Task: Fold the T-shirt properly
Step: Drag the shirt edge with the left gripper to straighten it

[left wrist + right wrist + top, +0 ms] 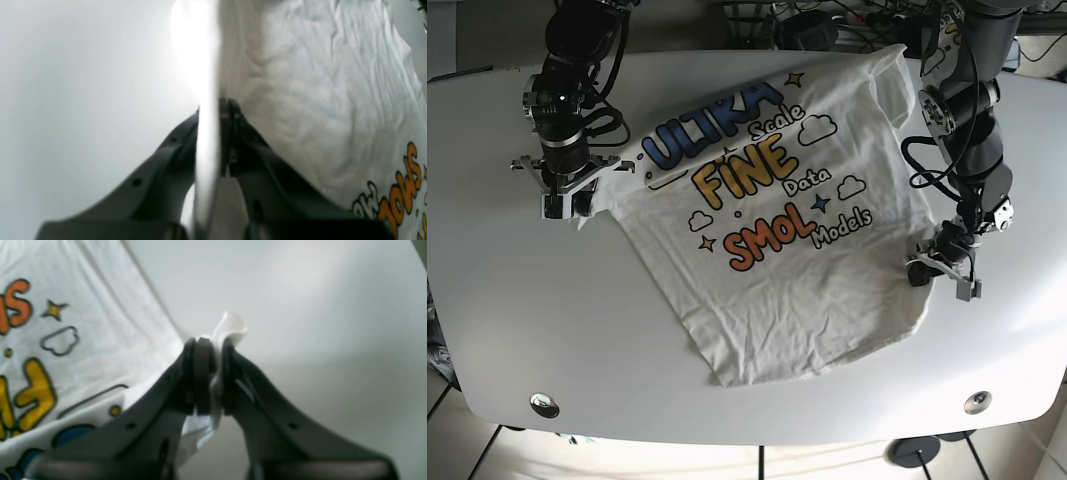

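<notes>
The white T-shirt (807, 300) lies print side up across the table, wrinkled, with blue, yellow and orange lettering. My right gripper (565, 208), at the left of the base view, is shut on a pinch of the shirt's sleeve edge; the right wrist view shows white cloth (230, 326) sticking out between the closed jaws of that gripper (217, 345). My left gripper (924, 268), at the right of the base view, is shut on the shirt's side edge; in the left wrist view a strip of cloth (206, 150) runs through the closed gripper (215, 105), with the shirt's body (317, 83) spread to its right.
The white table (527, 330) has rounded edges and two round fittings near its front corners (544, 404) (976, 402). Cables and equipment (827, 20) sit behind the far edge. Both arm bases stand at the back corners.
</notes>
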